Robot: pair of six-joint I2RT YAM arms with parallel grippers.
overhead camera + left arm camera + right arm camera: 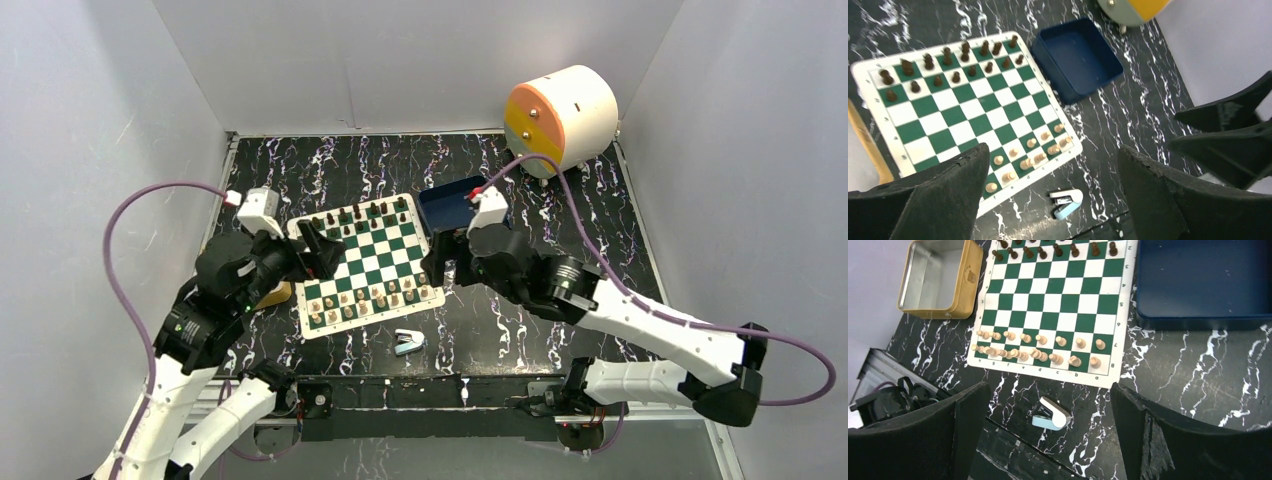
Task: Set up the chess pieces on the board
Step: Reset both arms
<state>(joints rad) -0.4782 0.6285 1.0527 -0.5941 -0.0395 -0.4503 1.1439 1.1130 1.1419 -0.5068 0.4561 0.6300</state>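
The green and white board (372, 262) (963, 120) (1058, 295) lies flat on the black marbled table. Dark chess pieces (360, 215) (948, 62) (1058, 250) stand in two rows along its far edge. Light tan pieces (370, 298) (1028, 160) (1038, 347) fill the two near rows, some of them leaning. My left gripper (318, 250) (1053, 150) hovers over the board's left edge, open and empty. My right gripper (447, 262) (1050, 387) hangs just off the board's right edge, also open with nothing between its fingers.
A dark blue tray (455, 200) (1078, 60) (1203, 280) sits empty at the board's far right corner. A gold tin (275, 295) (938, 280) stands left of the board. A small light-blue stapler (408, 342) (1066, 202) (1050, 416) lies near the front edge. A white and orange drum (560, 115) fills the back right corner.
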